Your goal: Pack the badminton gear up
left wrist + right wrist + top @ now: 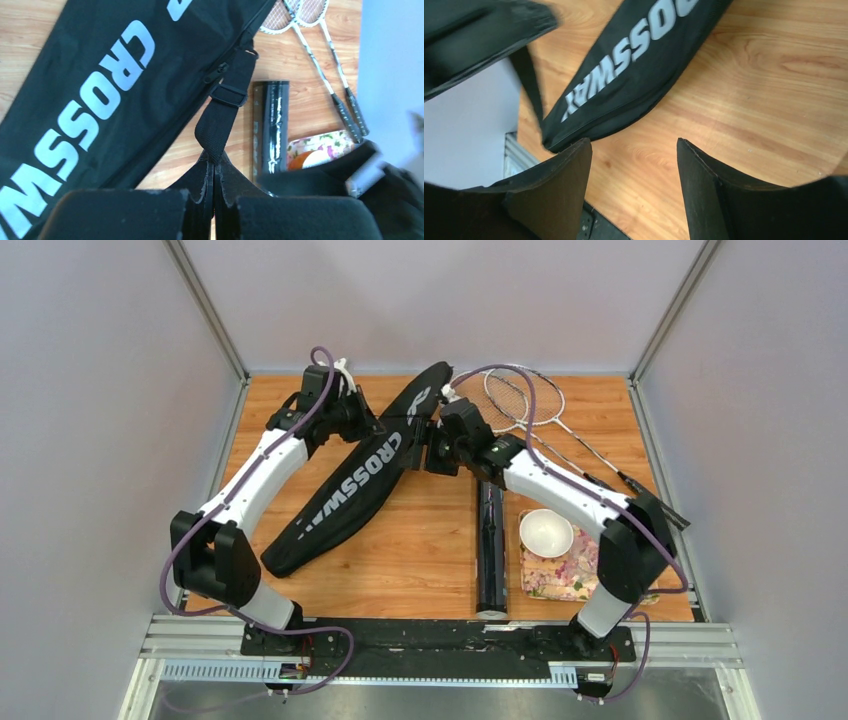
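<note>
The black CROSSWAY racket bag (350, 485) lies diagonally across the wooden table, and also shows in the left wrist view (100, 90) and the right wrist view (634, 65). My left gripper (214, 159) is shut on the bag's black strap (220, 120); from above it (376, 426) sits at the bag's left edge. My right gripper (631, 150) is open and empty above bare wood, just right of the bag (430, 450). Two silver rackets (530, 400) lie at the back right. The dark tube (490, 545) lies right of the bag. No shuttlecocks are in view.
A white bowl (546, 532) sits on the flower-patterned tray (560, 578) at the front right, beside the tube. The racket handles (640, 490) reach toward the right wall. Grey walls close in the table on three sides. A black rail (440, 638) runs along the near edge.
</note>
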